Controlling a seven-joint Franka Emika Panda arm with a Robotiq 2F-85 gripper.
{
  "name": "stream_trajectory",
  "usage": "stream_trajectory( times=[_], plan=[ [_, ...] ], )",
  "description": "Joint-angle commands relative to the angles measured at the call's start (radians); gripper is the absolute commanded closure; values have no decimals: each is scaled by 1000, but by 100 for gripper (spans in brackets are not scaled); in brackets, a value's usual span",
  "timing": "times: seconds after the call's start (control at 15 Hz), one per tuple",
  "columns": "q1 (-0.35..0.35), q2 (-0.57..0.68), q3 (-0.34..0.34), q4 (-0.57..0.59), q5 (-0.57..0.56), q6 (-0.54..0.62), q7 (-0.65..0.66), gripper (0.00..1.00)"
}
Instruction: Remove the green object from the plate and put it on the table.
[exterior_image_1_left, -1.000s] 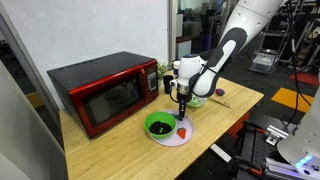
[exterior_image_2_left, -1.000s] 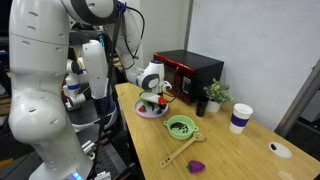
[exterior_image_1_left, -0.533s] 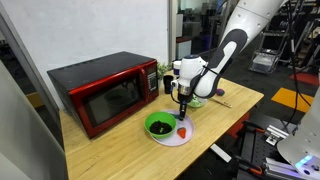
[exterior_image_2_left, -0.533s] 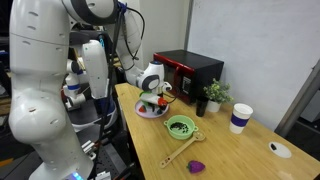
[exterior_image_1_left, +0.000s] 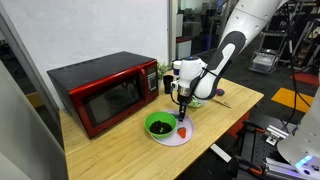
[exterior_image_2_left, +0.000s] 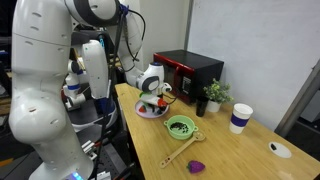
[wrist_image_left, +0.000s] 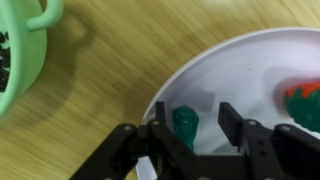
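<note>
The green object (wrist_image_left: 185, 124) is a small dark green piece that lies near the edge of the white plate (wrist_image_left: 245, 70). My gripper (wrist_image_left: 196, 122) is open and low over the plate, with the green object between the fingers, closer to one of them. Nothing is gripped. In both exterior views the gripper (exterior_image_1_left: 183, 107) (exterior_image_2_left: 152, 100) hangs over the plate (exterior_image_1_left: 172, 139) (exterior_image_2_left: 143, 113) on the light wood table (exterior_image_1_left: 120, 150). The green object is too small to make out there.
A small red item (wrist_image_left: 304, 106) (exterior_image_1_left: 183, 131) and a green bowl with dark contents (exterior_image_1_left: 158, 125) are on the plate. Another green bowl (wrist_image_left: 20, 45) (exterior_image_2_left: 180, 126) stands beside it. A red microwave (exterior_image_1_left: 105, 90), a small plant (exterior_image_2_left: 213, 95), a cup (exterior_image_2_left: 240, 117), a wooden spoon (exterior_image_2_left: 180, 152) and a purple object (exterior_image_2_left: 198, 165) are on the table.
</note>
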Motion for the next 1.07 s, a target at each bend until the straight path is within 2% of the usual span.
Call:
stream_trajectory(
  times=[0.0,0.07,0.13,0.4,0.47,0.53,0.8,1.0],
  plan=[
    [6,29,-6,19,-22,28,25,42],
    [7,30,-7,21,-22,31,27,59],
    [6,31,-6,23,-21,32,26,67],
    [4,32,-3,24,-19,35,25,92],
    [4,31,-3,24,-19,35,25,96],
    [4,31,-3,23,-20,35,26,93],
    [3,14,-9,18,-20,23,31,93],
    [9,-58,-33,1,-38,3,48,93]
  ],
)
